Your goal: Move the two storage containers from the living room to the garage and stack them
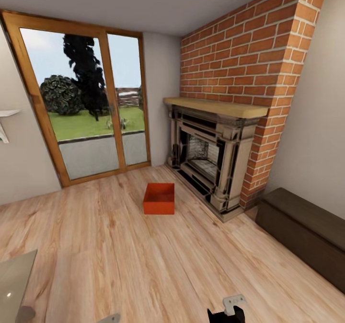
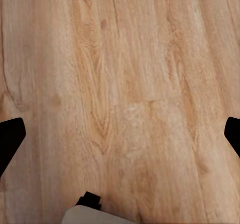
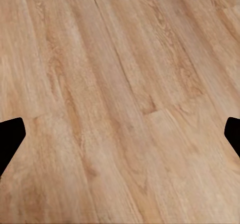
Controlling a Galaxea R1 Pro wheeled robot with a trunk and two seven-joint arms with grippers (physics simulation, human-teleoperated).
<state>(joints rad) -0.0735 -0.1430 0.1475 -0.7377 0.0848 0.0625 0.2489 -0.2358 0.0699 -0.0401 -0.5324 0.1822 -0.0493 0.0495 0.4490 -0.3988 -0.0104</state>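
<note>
I am in the living room. One orange-red open-topped storage container (image 1: pixel 159 199) sits on the light wood-plank flooring, in front of the fireplace and well ahead of me. My left gripper (image 2: pixel 120 134) is open over bare planks, its dark fingertips (image 2: pixel 10 136) set wide apart with nothing between them. My right gripper (image 3: pixel 120 139) is likewise open above bare planks. Parts of both arms (image 1: pixel 231 309) peek in at the lower edge of the head view, far from the container. The garage is out of view.
A brick-sided stone fireplace (image 1: pixel 215 165) stands right of the container. Wood-framed glass doors (image 1: pixel 86 107) fill the far wall. A long dark low cabinet (image 1: pixel 306 232) runs along the right wall. A grey flat surface (image 1: pixel 13 280) lies at the lower left.
</note>
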